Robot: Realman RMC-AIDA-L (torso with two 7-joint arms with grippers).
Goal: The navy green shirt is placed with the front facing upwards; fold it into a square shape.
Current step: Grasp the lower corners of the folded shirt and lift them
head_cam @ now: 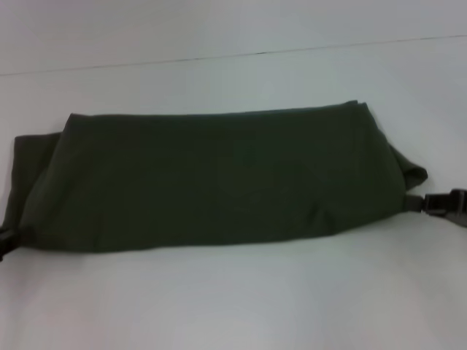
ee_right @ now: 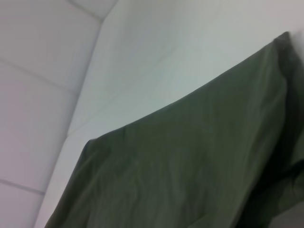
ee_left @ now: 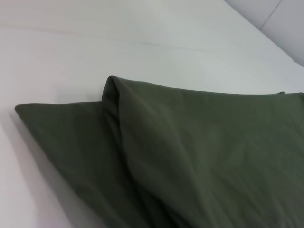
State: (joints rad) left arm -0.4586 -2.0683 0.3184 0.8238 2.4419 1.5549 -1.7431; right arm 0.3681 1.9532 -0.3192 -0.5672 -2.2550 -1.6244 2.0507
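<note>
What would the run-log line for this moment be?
shirt: folded band, plain side up | left gripper: at its left end | right gripper: at its right end

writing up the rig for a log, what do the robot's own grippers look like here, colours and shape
Little shows. The right gripper has a blocky black plastic body with a paler grey fingertip. The left gripper is only a small black piece at the picture's edge. No cables, markings or sleeves are visible. Between them lies the dark olive-green cotton shirt.

The navy green shirt [head_cam: 211, 182], folded into a long horizontal band with its plain dark-green side uppermost, lies flat across the middle of the white bench, parallel to the far edge. A looser layer protrudes at each short end; no lettering shows.
</note>
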